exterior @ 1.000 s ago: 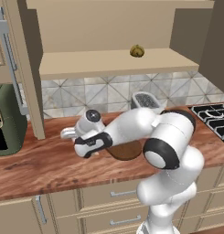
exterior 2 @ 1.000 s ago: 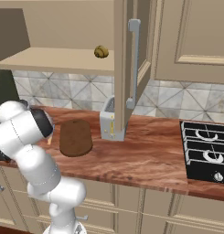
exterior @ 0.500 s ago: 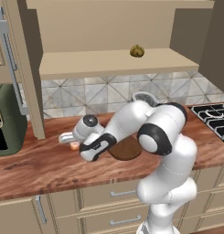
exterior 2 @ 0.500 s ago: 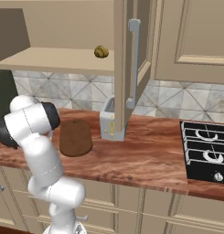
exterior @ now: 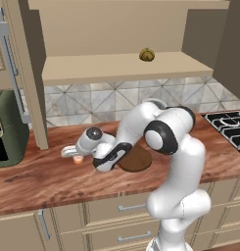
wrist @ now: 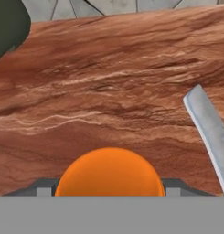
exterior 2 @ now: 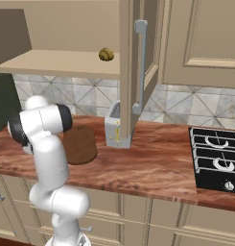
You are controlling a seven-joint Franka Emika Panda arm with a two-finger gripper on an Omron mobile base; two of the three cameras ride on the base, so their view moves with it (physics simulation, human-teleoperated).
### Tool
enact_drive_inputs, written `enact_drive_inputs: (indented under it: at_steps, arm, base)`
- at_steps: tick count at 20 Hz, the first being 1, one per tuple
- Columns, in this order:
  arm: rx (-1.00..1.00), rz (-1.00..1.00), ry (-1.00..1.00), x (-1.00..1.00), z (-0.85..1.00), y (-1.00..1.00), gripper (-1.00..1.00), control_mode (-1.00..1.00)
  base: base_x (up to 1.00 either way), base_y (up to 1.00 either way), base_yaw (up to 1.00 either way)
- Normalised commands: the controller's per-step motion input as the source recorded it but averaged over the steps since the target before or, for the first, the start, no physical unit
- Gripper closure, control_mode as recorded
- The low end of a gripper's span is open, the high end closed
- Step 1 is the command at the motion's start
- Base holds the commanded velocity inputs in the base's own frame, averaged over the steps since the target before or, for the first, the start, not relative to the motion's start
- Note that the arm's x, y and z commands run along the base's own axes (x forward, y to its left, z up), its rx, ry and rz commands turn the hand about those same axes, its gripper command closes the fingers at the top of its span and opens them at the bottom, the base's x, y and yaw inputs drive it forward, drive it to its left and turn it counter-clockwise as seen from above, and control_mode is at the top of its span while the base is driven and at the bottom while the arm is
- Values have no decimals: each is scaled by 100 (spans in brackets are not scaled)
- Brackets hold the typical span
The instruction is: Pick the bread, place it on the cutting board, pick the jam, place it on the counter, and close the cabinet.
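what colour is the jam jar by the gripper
The jam is bright orange, plainest in the hand view between the gripper tips.

Backsplash of grey-white diagonal stone tiles is seen behind the worktop in both base views. A black gas hob with grates and a knob is set into the worktop at far right. A dark olive-green boxy appliance is stood at the left end, against the wall. A small grey open-topped metal box is placed near the tiles, partly hidden by an open door edge. Beige panelled base drawers with thin grey bar pulls are fitted below. Lighting is flat and even; no shadows are cast.
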Motion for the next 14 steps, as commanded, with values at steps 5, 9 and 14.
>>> enact_drive_inputs:
  at_steps: [5, 9, 14]
  arm:
    - [0, 0, 0, 0, -22, 11, 100, -100]
    - [0, 0, 0, 0, -25, 6, 100, -100]
    - [0, 0, 0, 0, -23, 4, 100, -100]
  base:
    - [0, 0, 0]
    - [0, 0, 0]
    - [0, 0, 0]
